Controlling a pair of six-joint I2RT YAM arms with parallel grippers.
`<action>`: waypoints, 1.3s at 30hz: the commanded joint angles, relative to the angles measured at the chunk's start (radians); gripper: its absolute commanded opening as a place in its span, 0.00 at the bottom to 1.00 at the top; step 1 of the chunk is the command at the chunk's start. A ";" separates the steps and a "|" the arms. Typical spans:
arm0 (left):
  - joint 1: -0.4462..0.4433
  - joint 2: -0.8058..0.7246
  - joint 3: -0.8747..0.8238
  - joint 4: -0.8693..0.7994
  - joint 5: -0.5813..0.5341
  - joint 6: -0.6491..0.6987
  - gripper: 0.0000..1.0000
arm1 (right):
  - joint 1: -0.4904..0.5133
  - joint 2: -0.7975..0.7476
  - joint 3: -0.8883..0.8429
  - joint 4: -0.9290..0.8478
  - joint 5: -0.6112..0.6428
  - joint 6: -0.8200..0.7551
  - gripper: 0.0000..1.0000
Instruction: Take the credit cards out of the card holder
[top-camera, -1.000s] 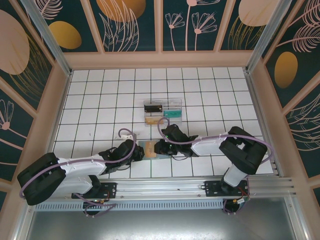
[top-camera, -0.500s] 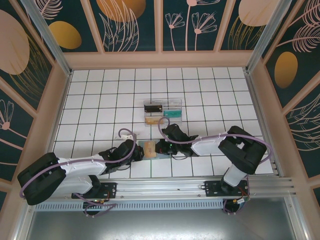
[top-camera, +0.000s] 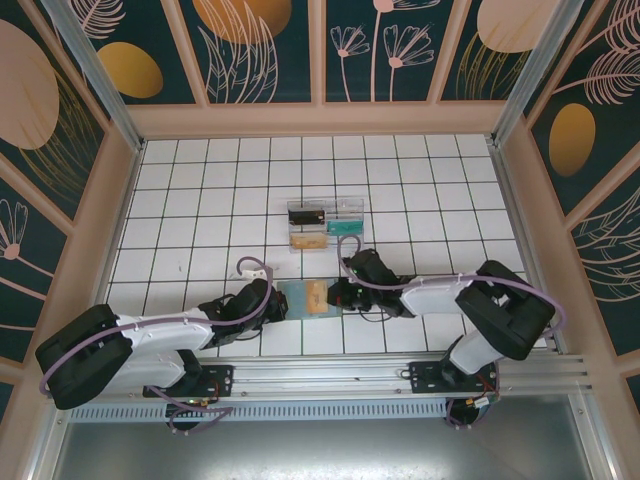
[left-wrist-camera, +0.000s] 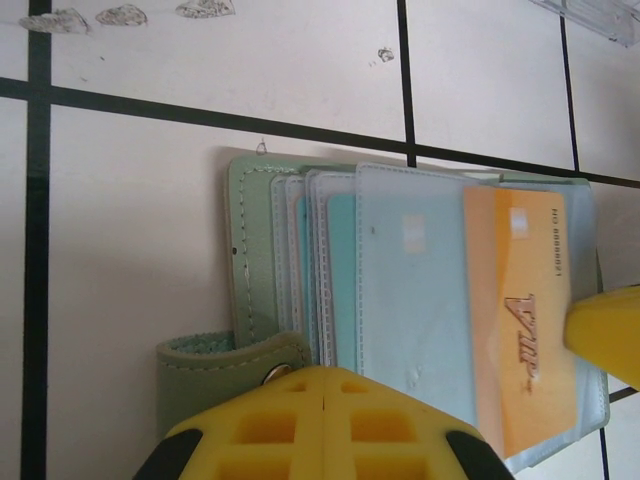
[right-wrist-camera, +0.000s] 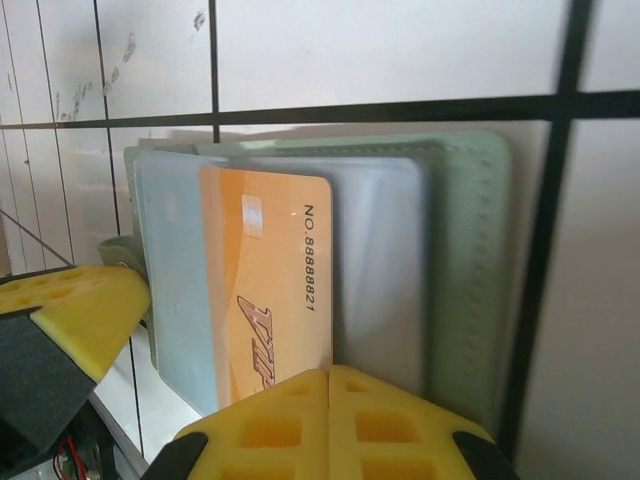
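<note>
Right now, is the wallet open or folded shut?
Open: the wallet lies spread flat, clear sleeves fanned out, orange card showing inside.

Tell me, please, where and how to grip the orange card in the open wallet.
Take the orange card by its long edge beside the printed number, coming over the wide green border of the wallet. That edge looks bare, while the opposite one seems tucked under a pale blue sleeve.

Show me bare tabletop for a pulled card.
Free: tiles between clear tray and back wall, and the table either side of it. Crowded: near centre, where left gripper and right gripper meet at the card holder.
</note>
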 joint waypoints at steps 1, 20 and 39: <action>0.001 -0.006 0.009 -0.107 -0.038 0.004 0.00 | -0.023 -0.076 -0.038 -0.019 0.001 -0.017 0.00; 0.001 -0.267 0.049 -0.145 -0.114 0.042 0.76 | -0.035 -0.491 0.138 -0.429 0.209 -0.438 0.00; 0.001 -0.712 -0.087 -0.231 -0.233 0.069 0.99 | 0.119 -0.200 0.564 -0.615 0.459 -1.524 0.00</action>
